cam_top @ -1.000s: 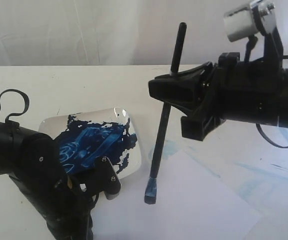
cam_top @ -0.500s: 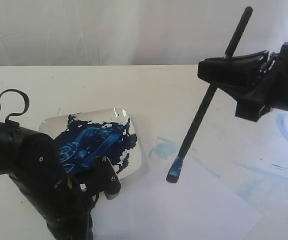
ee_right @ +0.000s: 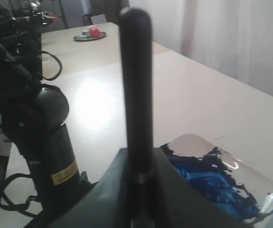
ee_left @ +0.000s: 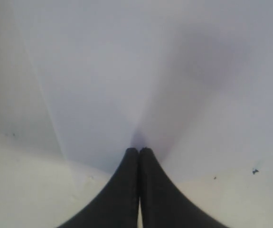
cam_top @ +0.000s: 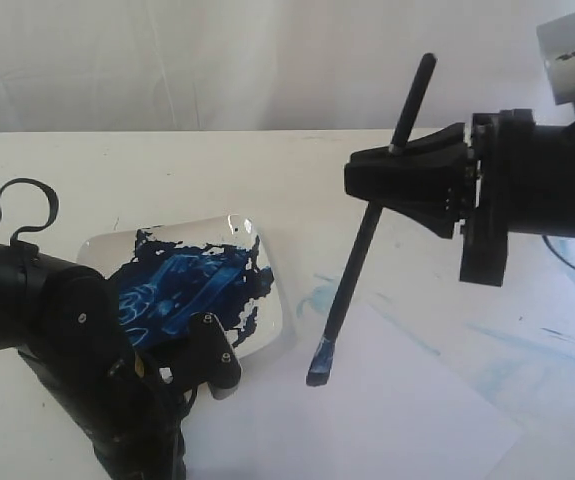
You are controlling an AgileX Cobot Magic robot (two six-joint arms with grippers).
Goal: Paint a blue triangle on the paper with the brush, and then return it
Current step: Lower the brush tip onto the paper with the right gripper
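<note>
My right gripper [cam_top: 367, 185] is shut on the black handle of the brush [cam_top: 357, 270], which hangs steeply with its top leaning right. Its blue-stained tip [cam_top: 319, 372] is over the left part of the white paper [cam_top: 407, 410]; I cannot tell whether it touches. In the right wrist view the brush handle [ee_right: 136, 85] rises from between the jaws of the right gripper [ee_right: 141, 190]. My left gripper [ee_left: 139, 151] is shut, tips pressed on the paper [ee_left: 127, 71]; the exterior view shows the left gripper [cam_top: 217, 368] at the paper's left edge. No blue triangle shows.
A square white dish [cam_top: 267, 325] smeared with dark blue paint sits left of the paper, right behind the left arm [cam_top: 57, 340]; the dish [ee_right: 250, 183] also shows in the right wrist view. Faint pale-blue smears [cam_top: 325, 296] mark the tabletop.
The right gripper swung right with the brush, then came back left. The brush now hangs less steeply than at first, its tip slightly higher and further right over the paper. The left arm has not moved.
</note>
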